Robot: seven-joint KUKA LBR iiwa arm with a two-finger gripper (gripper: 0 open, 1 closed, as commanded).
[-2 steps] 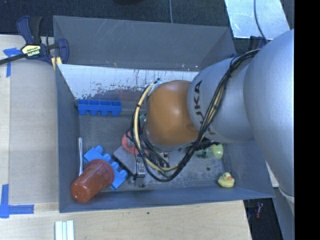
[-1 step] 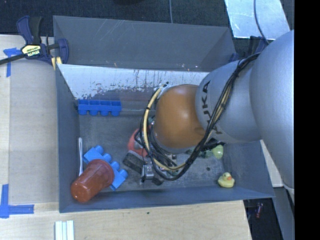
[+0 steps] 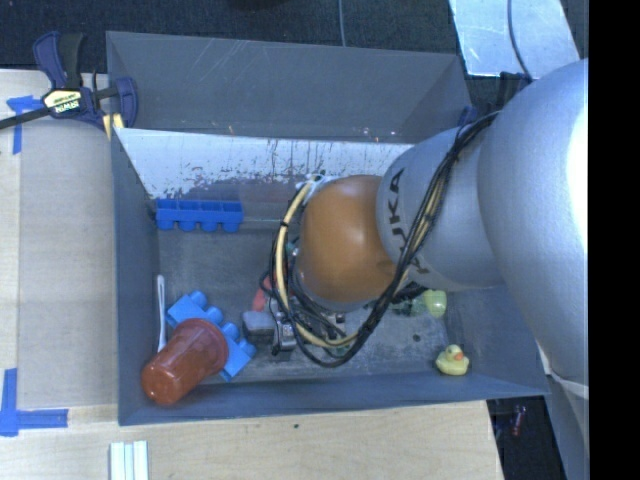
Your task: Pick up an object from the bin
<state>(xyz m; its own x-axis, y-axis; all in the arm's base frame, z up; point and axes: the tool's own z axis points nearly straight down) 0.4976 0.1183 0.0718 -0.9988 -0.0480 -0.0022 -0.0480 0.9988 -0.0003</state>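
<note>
the claw [image 3: 272, 328] is largely hidden beneath the arm's orange cover [image 3: 340, 238] and cables [image 3: 285, 268], low at the front middle of the bin [image 3: 135, 288]; whether it is wide or narrow cannot be told. just to its left, a blue block [image 3: 190, 308] is partly covered by a tipped red-brown cup [image 3: 185, 365]. a yellow duck [image 3: 452, 360] is seen front right, well apart.

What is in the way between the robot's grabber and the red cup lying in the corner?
A blue toy block is. The red cup lies on its side at the front left, partly on that block, whose end pokes out toward the gripper. Nothing else visible lies between them.
</note>
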